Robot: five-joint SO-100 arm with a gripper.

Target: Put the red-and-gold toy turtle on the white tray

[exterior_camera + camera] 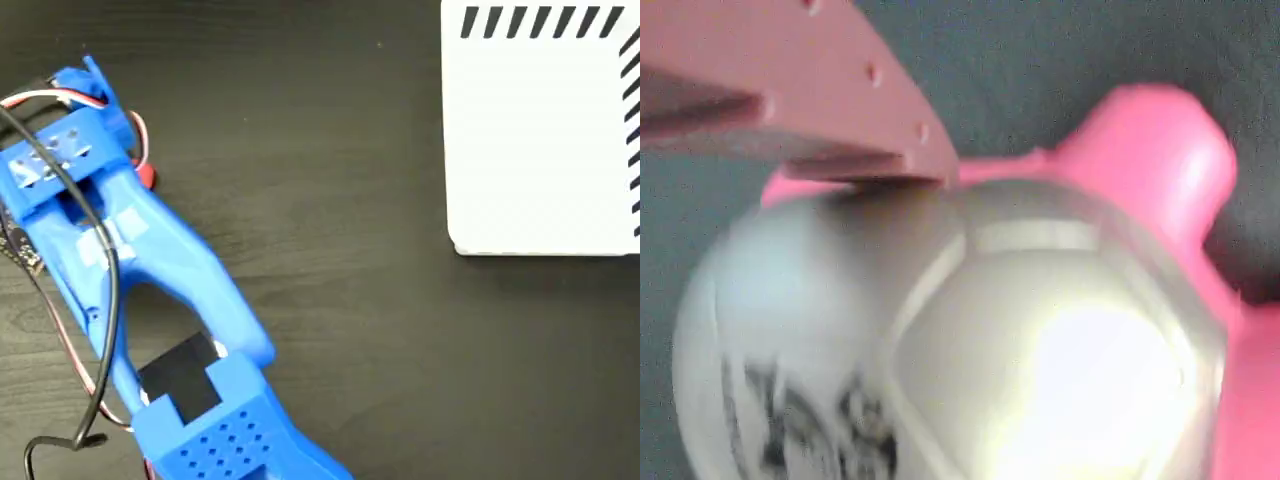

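Note:
In the wrist view the red-and-gold toy turtle (1040, 330) fills the frame, blurred. Its shiny domed shell carries a black mark at the lower left, with a pink-red head and legs on dark table behind. One finger (810, 100) lies against the shell's upper left edge; the other finger is out of frame. In the fixed view my gripper (95, 150) sits at the far left at the end of the blue arm (170, 270), pointing down. Only a red bit of the turtle (148, 177) peeks out beside it. The white tray (540, 140) lies at the upper right, far from the gripper.
The arm runs from the bottom centre up to the left edge of the fixed view, with black, red and white cables (95, 330) looping beside it. Dark wood tabletop (340, 200) separates the arm from the tray.

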